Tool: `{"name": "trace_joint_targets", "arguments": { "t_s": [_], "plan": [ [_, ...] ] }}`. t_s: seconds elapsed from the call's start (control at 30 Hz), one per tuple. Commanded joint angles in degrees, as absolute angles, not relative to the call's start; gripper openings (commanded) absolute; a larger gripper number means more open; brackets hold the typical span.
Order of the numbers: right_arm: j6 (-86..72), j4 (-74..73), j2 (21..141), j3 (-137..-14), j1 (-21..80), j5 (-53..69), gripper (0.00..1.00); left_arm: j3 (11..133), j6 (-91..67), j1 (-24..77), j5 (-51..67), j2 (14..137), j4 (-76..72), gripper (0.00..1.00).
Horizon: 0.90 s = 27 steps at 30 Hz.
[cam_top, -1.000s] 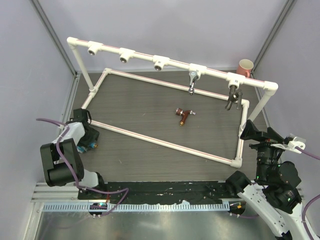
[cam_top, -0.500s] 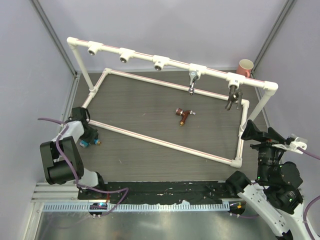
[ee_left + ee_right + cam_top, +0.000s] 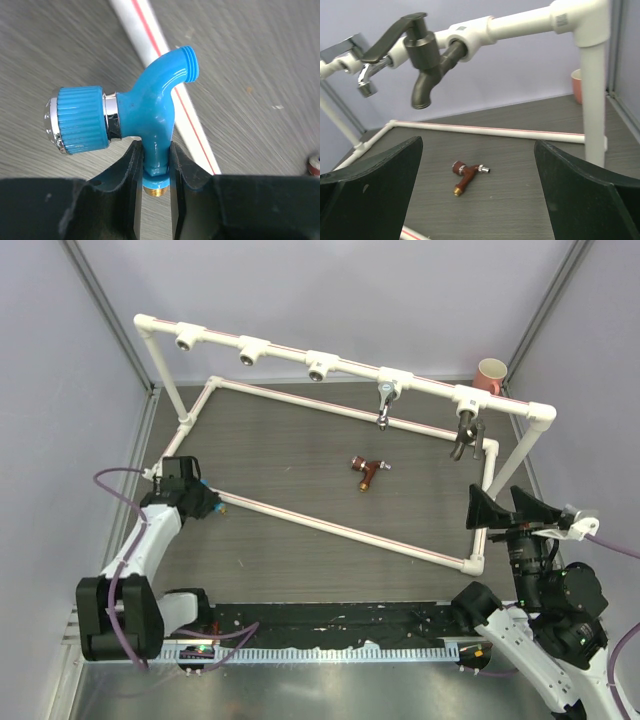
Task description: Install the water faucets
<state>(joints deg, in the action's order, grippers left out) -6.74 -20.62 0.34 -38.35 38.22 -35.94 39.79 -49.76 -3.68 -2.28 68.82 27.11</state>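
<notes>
My left hand [image 3: 155,150] is clamped on the bright blue plastic faucet [image 3: 150,107]. Its two black fingers pinch the short stem just above the brass thread, which pokes out below between them. In the left wrist view the faucet's ribbed blue knob, capped in chrome, points left, and the threaded spout curves up to the right. Behind it runs a white pipe with a red stripe [image 3: 165,65], the near rail of the white pipe frame [image 3: 345,368] standing on the dark wood-grain counter [image 3: 290,455]. From the top view this hand sits by the left end of that rail, at the left side of the counter. I cannot tell whether the faucet touches the counter.

My right hand [image 3: 506,509] is spread wide apart and grips nothing. It hangs at the right side, near the frame's near right corner, facing the raised top rail. On that rail the dark grey lever faucet [image 3: 422,60] is seated in the tee nearest the right post, spout down. The shiny silver faucet [image 3: 384,408] hangs from the next tee to its left. Three more white tee sockets [image 3: 247,357] sit further left along the rail. The red-brown copper faucet [image 3: 368,472] lies on its side near the middle of the counter, well apart from both hands. A pink cup [image 3: 491,373] stands behind the rail's right end.
</notes>
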Motion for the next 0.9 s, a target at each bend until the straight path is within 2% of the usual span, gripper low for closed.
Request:
{"name": "trace_joint_targets", "arguments": {
  "t_s": [0.0, 0.1, 0.23, 0.37, 0.63, 0.87],
  "plan": [
    [-10.45, -18.54, 1.13, -40.25, 38.67, -26.46, 1.00, 38.85, -51.85, 2.10, -0.35, 61.20, 22.15, 0.05],
    [-15.63, -20.38, 5.52, -41.74, 38.58, -22.08, 1.00, 39.28, -50.54, 6.49, -0.88, 57.41, 21.62, 0.01],
    [-21.61, -23.02, 12.82, -44.12, 38.67, -15.31, 1.00, 38.94, -50.09, 11.07, -0.27, 49.34, 20.22, 0.01],
    [-29.08, -24.52, 19.40, -43.34, 38.58, -9.60, 1.00, 35.16, -53.00, 14.58, 6.56, 42.55, 12.42, 0.00],
    [-42.43, -17.32, 23.29, -37.01, 38.67, 5.35, 1.00, 32.78, -48.53, 22.14, 12.12, 35.43, 10.29, 0.00],
    [-41.14, -16.79, 29.44, -38.75, 38.67, 10.98, 1.00, 33.49, -42.20, 35.14, 10.29, 33.49, 7.74, 0.00]
  ]
}}
